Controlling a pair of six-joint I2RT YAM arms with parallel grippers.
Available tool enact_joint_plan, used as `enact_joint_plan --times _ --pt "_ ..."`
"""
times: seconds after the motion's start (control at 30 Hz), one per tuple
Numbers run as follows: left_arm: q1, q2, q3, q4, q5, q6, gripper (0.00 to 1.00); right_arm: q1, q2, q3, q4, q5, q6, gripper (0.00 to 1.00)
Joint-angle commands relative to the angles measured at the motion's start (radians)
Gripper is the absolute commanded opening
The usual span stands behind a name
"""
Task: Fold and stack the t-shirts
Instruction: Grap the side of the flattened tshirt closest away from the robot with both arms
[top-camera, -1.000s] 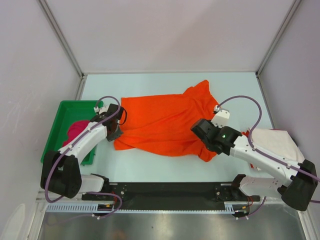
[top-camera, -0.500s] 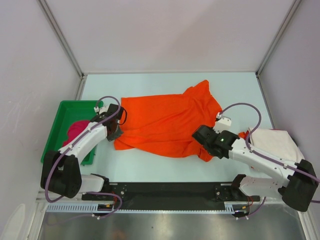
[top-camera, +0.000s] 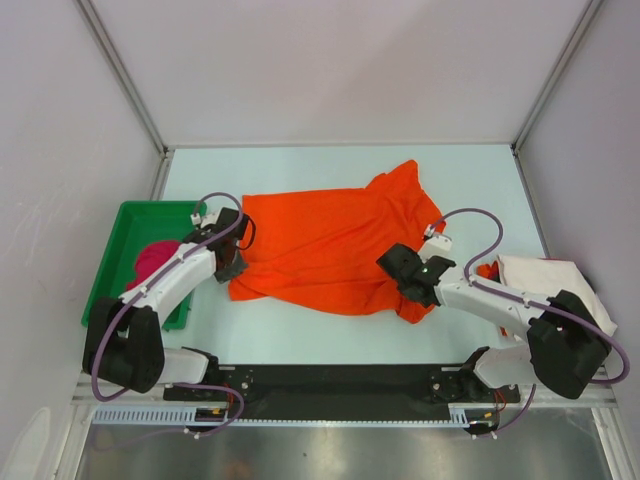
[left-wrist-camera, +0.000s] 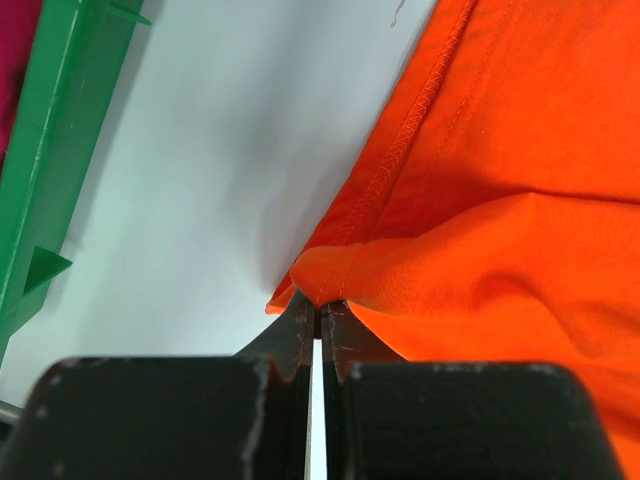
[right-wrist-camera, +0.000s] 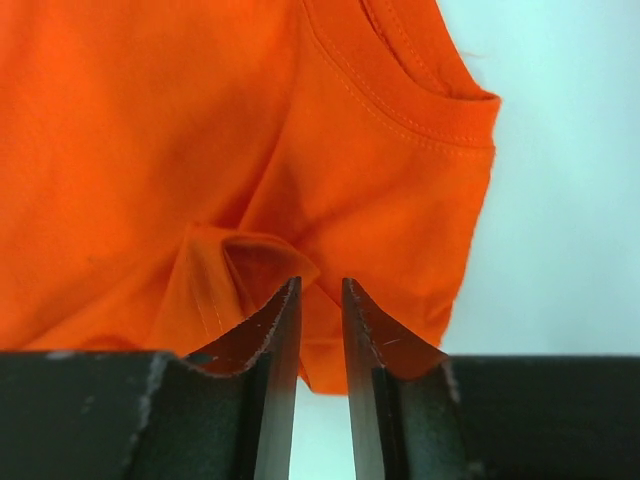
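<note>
slippage risk: left gripper (left-wrist-camera: 318, 305) pinches just a thin fold of the bright orange cloth t-shirt (top-camera: 330, 245); right gripper (right-wrist-camera: 320, 285), narrowly parted, grips nothing.

The orange t-shirt (top-camera: 330, 250) just ahead of the left gripper (left-wrist-camera: 318, 320) is soft matt cloth, a fine knit with stitched hems; the fingers (left-wrist-camera: 280, 350) are dull black plastic, scuffed pale along the edges. Same worn black plastic on the right gripper (right-wrist-camera: 320, 300). Left of the left gripper, the green tray (left-wrist-camera: 40, 200) is smooth hard plastic, the table (left-wrist-camera: 200, 150) smooth with faint sheen.
</note>
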Motion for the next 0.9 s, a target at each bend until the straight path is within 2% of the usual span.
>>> enact_joint_plan --times 0.0,0.13,0.2,0.3,0.57,0.87 --pt "-0.011 -0.003 -0.003 0.014 0.011 0.016 0.00 -0.028 0.000 -0.024 0.119 0.003 -0.038 0.32" --pt "-0.012 -0.009 -0.006 0.012 0.006 0.017 0.00 -0.033 0.003 -0.034 0.130 0.010 -0.051 0.50" --pt "-0.012 -0.006 -0.006 0.012 0.008 0.016 0.00 -0.039 0.006 -0.040 0.140 0.000 -0.055 0.52" --pt "-0.014 -0.003 -0.006 0.012 0.009 0.014 0.00 -0.040 0.004 -0.054 0.157 -0.015 -0.051 0.49" --pt "-0.017 -0.006 -0.006 0.009 0.006 0.013 0.00 -0.040 0.009 -0.081 0.182 -0.029 -0.048 0.34" --pt "-0.019 -0.017 -0.014 0.003 0.002 0.011 0.00 -0.043 0.035 -0.116 0.211 -0.047 -0.037 0.35"
